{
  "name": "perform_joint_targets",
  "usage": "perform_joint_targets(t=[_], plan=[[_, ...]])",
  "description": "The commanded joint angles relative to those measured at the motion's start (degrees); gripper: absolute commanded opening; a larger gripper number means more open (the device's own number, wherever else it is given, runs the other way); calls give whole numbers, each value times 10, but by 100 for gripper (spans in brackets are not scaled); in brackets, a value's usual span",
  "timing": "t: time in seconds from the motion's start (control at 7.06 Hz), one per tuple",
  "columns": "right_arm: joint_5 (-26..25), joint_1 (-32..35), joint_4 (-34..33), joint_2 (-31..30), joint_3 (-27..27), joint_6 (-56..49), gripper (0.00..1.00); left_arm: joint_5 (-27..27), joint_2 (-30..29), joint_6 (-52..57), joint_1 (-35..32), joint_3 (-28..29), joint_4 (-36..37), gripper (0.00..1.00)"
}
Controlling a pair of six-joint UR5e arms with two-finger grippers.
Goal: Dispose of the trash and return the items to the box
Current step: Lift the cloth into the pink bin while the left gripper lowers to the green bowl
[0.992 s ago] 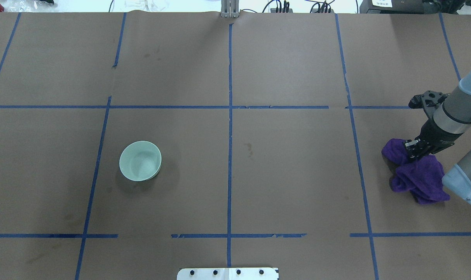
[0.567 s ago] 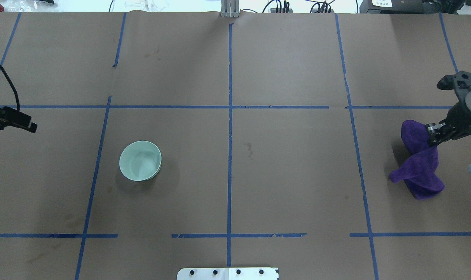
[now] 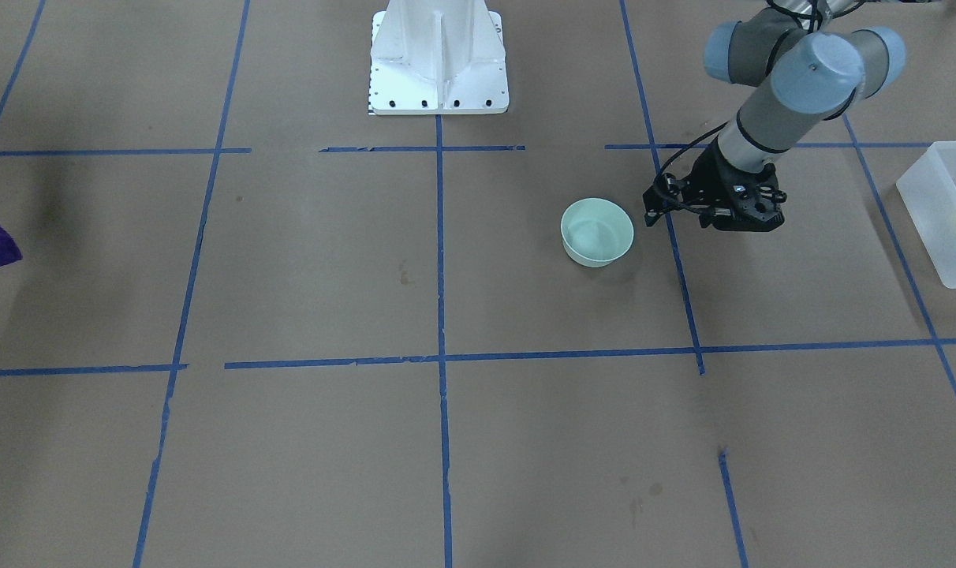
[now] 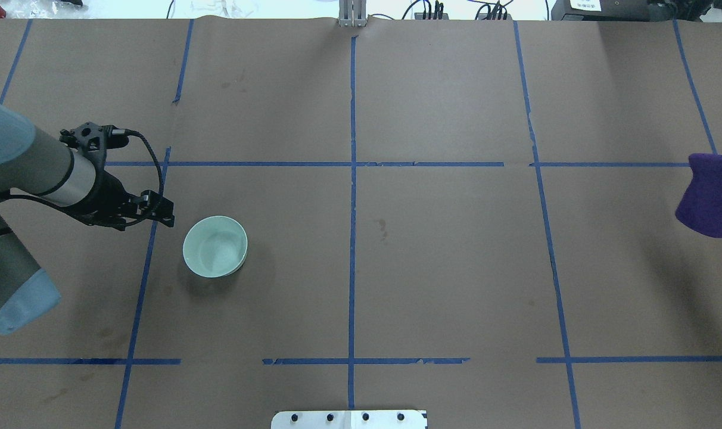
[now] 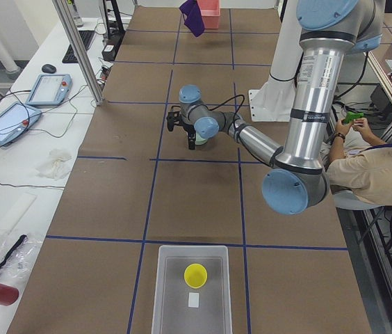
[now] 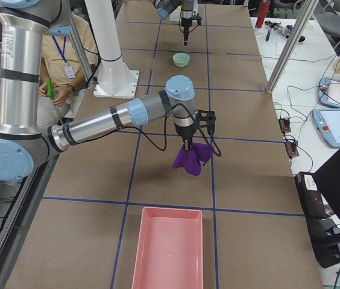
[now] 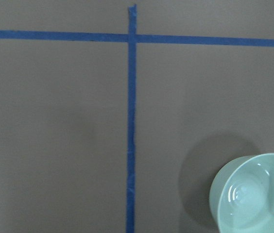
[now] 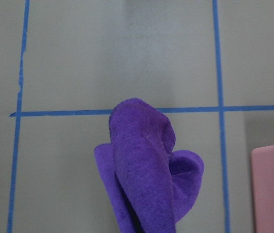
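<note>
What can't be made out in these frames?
- Left pincer: finger gap too small and dark, overhead and front-facing views.
- Right pincer: outside the overhead view; fingertips hidden by the purple cloth in the exterior right view.
- Box: cut by the front-facing view's right edge; yellow cup only a sliver there.
- Small white item in the box: too small, exterior left view.
- Bowl: cut by the left wrist view's edge.

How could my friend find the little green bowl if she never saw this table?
Start at the brown table crossed by blue tape lines and find the white robot base at its edge. In front of it, toward the robot's left, sits the bowl. It is round, pale mint green and empty, alone on open paper, unlike the yellow cup inside the frosted box.
</note>
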Motion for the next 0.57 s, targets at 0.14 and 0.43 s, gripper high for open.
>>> perform_joint_targets(t=[0.14, 0.43], plan=[[-1, 143, -117, 3, -31, -253, 0, 18, -41, -15, 39, 50, -1, 96], [-3, 160, -117, 4, -66, -303, 0, 20, -46, -14, 61, 53, -1, 72]])
